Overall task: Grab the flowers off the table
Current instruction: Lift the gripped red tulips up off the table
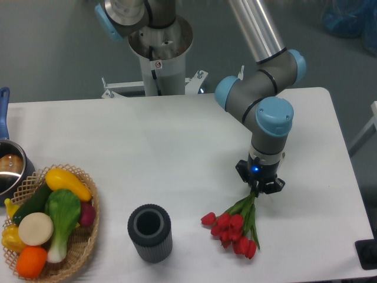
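Nearest the camera at the left, a wicker basket (82, 250) sits on the table (147, 147), filled with toy vegetables (47, 221): a yellow squash, a green leafy piece, a round white slice, an orange one and a dark green one. To its right, near the front edge, stands a dark ribbed cylinder (149, 232), upright and open at the top.

Right of the cylinder and apart from it are the flowers (232, 227). Their red buds point toward the near side and fan out over the table, while the green stems and leaves run up and away to a narrow bundle. Whether the buds touch the white surface or hang just above it cannot be told.

The hand (260, 190) sits right at the far end of that bundle, its two fingers drawn in tight around the stems, gripping them. A small blue light shows on the wrist just above. The arm (265, 112) rises from there through grey joints with blue caps and leaves the top of the view.

At the far left edge a metal pot (9, 168) with a blue handle lies partly cut off. Beyond the table's far edge stands the arm's base column (159, 53).
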You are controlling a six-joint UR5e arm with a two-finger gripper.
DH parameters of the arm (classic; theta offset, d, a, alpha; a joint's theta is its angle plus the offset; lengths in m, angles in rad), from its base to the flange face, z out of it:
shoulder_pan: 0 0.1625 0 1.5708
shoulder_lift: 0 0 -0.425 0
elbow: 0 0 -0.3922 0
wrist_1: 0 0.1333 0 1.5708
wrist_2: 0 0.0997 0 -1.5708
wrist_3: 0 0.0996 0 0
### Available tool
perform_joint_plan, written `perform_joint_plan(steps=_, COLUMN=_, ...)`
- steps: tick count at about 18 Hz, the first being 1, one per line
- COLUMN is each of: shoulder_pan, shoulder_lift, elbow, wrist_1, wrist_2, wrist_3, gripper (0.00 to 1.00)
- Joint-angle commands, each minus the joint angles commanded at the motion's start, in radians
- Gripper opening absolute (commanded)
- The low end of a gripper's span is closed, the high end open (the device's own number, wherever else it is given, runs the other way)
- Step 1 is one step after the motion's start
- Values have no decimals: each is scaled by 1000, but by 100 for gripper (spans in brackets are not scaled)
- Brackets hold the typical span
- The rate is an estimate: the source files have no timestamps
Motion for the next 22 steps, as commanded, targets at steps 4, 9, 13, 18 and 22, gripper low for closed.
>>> perform_joint_plan(steps=4, shoulder_pan=41, shoulder_lift=80, elbow=38, wrist_1=0, wrist_2=-277, wrist_3=-41, gripper=15)
perform_joint_plan(steps=9, shoulder_pan=54, shoulder_lift=117, elbow=94, wrist_1=0, wrist_2=-491, wrist_3=-57, gripper=15)
perform_joint_plan(steps=13, shoulder_pan=52, shoulder_lift=123, elbow=115, wrist_1=0, wrist_2=-620, wrist_3=-66, gripper=15)
perform_joint_plan(steps=18, shoulder_pan=72, shoulder_lift=123, elbow=127, wrist_1=0, wrist_2=-721, wrist_3=-69, gripper=15)
perform_joint_plan(steps=22, shoulder_pan=94, shoulder_lift=132, elbow=126, wrist_1=-2, wrist_2=-795, wrist_3=-109, gripper=15)
